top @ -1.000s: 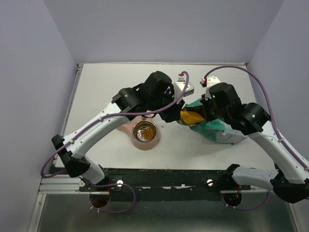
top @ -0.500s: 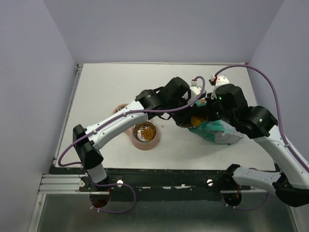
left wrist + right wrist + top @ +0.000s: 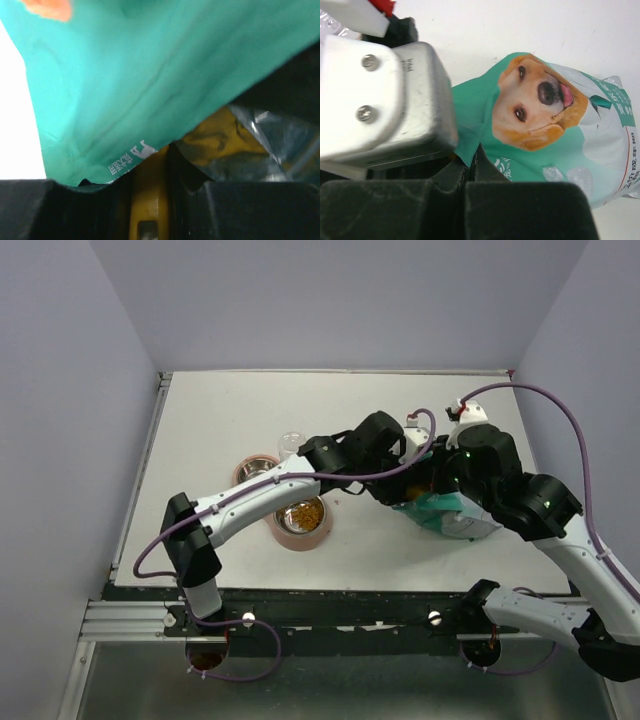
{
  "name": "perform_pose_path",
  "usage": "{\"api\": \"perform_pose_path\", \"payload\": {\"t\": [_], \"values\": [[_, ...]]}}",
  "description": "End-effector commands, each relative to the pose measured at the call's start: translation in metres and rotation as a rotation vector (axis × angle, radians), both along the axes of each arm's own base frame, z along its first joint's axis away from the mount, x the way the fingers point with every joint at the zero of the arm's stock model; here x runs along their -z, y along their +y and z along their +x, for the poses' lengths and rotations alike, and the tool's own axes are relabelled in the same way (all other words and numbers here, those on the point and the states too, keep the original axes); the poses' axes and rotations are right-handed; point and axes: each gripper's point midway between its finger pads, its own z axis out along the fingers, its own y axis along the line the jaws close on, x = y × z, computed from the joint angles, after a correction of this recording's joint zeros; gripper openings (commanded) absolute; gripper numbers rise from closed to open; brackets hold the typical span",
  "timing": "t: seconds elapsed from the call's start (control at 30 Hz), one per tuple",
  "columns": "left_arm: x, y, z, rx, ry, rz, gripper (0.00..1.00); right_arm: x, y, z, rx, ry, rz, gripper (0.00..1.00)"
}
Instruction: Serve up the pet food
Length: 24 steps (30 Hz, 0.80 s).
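The teal-green bag point(image 3: 436, 508) lies right of centre, with a dog's face printed on it point(image 3: 535, 107). My right gripper point(image 3: 432, 486) point(image 3: 471, 156) is shut on the bag's upper edge and holds the mouth up. My left gripper point(image 3: 404, 478) point(image 3: 150, 172) is shut on the handle of the yellow scoop point(image 3: 149, 200), whose cup point(image 3: 220, 140) sits inside the bag under the teal wall point(image 3: 125, 75). In the top view the scoop is mostly hidden by both wrists. Brown-orange pet food point(image 3: 301, 512) lies in a steel bowl on a pink base point(image 3: 318, 534).
A second steel bowl point(image 3: 256, 468) stands left of the filled one, with a clear cup point(image 3: 290, 443) behind it. The left arm stretches across the table's middle above the bowls. The left gripper's metal body point(image 3: 390, 100) crowds the right wrist view.
The left arm has swung right and pushed the scoop into the bag's mouth; only a little of its yellow still shows from above. The right gripper stayed about where it was, still pinching the bag.
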Motion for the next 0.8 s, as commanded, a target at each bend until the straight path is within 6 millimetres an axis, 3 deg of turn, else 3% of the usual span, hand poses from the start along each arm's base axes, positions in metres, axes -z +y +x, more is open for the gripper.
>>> {"api": "perform_pose_path", "payload": {"t": [0.0, 0.1, 0.23, 0.47, 0.77], "values": [[0.034, -0.059, 0.026, -0.029, -0.052, -0.083, 0.0, -0.03, 0.011, -0.004, 0.008, -0.072, 0.183, 0.0], [0.037, -0.067, 0.036, -0.053, -0.083, -0.098, 0.0, -0.026, -0.003, -0.008, 0.055, -0.069, 0.162, 0.0], [0.035, -0.063, 0.035, -0.056, -0.108, -0.117, 0.0, -0.022, -0.017, -0.014, 0.104, -0.063, 0.16, 0.0], [-0.008, -0.032, 0.032, -0.106, -0.279, -0.287, 0.0, -0.017, -0.038, -0.017, 0.213, -0.075, 0.175, 0.0], [-0.041, -0.002, 0.024, -0.121, -0.463, -0.386, 0.0, -0.021, -0.065, -0.019, 0.368, -0.115, 0.229, 0.0]]}}
